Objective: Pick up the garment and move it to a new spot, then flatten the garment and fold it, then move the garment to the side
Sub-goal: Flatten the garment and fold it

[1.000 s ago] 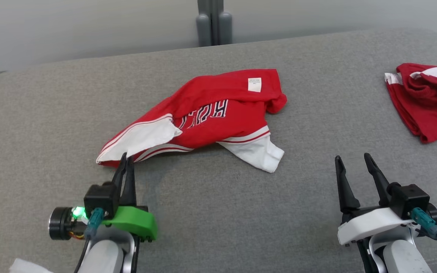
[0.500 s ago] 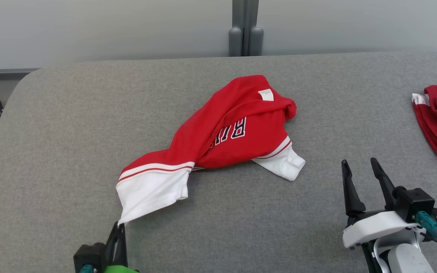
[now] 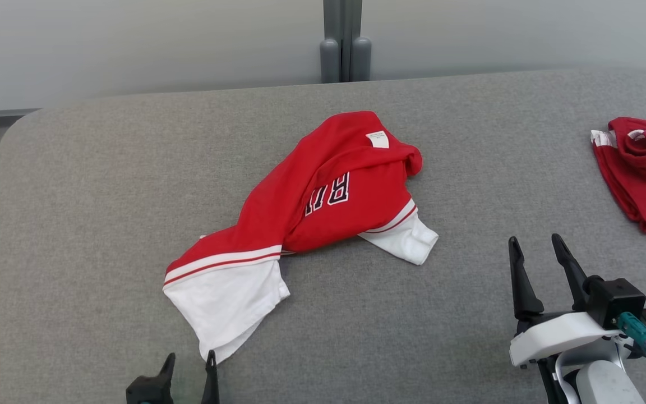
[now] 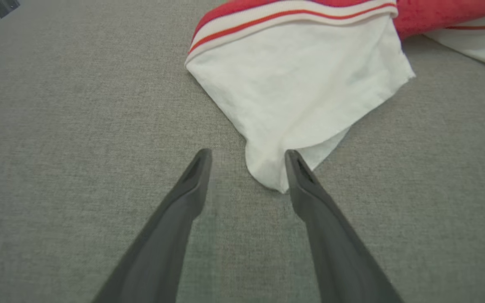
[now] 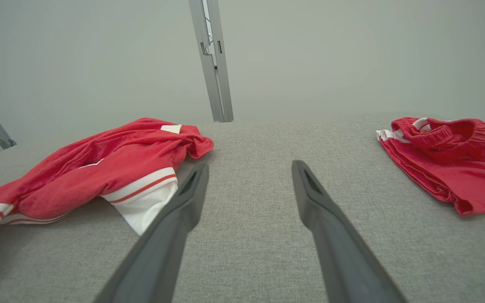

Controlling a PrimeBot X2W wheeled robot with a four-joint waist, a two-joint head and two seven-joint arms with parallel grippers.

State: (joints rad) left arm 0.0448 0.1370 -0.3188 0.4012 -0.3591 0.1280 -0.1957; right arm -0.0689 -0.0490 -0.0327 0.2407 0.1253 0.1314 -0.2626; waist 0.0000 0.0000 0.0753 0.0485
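Note:
The garment point(image 3: 328, 179) is a red shirt with white sleeves and dark lettering, lying crumpled and stretched across the middle of the grey table point(image 3: 104, 196). Its white sleeve point(image 4: 301, 84) reaches toward the near edge. My left gripper point(image 3: 189, 359) is open at that sleeve's tip. In the left wrist view the left gripper point(image 4: 247, 156) has the cloth's corner lying loose between its fingers, beside the right finger. My right gripper point(image 3: 534, 241) stands open and empty over bare table, right of the garment point(image 5: 112, 160). In its own wrist view the right gripper point(image 5: 250, 166) points at the far wall.
A second red and white garment point(image 3: 642, 168) lies bunched at the table's right edge, also seen on the right as a red heap point(image 5: 449, 155). A grey post point(image 3: 341, 45) stands behind the table's far edge. The table's rounded left corner is at the far side.
My left gripper, shut on the white sleeve, dragged it toward the near edge, then opened and let it drop. The right gripper stayed open. The head camera shifted.

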